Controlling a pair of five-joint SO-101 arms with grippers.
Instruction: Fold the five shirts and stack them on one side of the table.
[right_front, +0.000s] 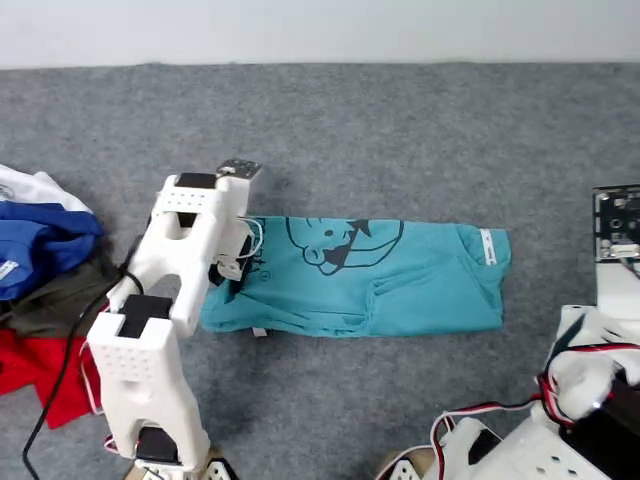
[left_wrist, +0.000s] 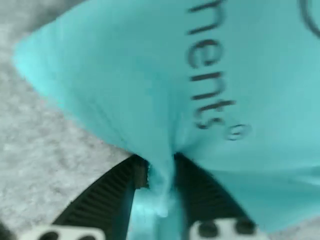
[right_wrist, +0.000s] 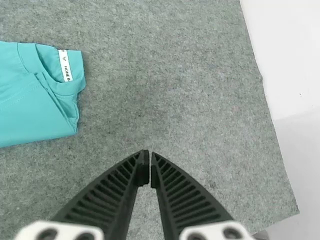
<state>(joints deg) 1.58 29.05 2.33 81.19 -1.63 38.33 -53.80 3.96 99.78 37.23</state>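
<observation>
grey desk (right_front: 400, 150) with a teal shirt (right_front: 400, 280) folded into a long strip across its middle.
heap of other shirts (right_front: 40, 290) at the desk's edge by the left arm; left claw (left_wrist: 160, 169) pinches the teal shirt's end; right claw (right_wrist: 150, 167) closed, empty, near the collar.

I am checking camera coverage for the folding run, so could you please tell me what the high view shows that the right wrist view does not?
The high view adds the pile of unfolded shirts at the table's edge, the left arm over the hem end of the teal shirt, and that shirt's printed graphic. The right wrist view adds a close look at the right gripper, its fingers shut above bare mat. Both share the shirt's collar end with its white label, lying on the grey mat.
</observation>
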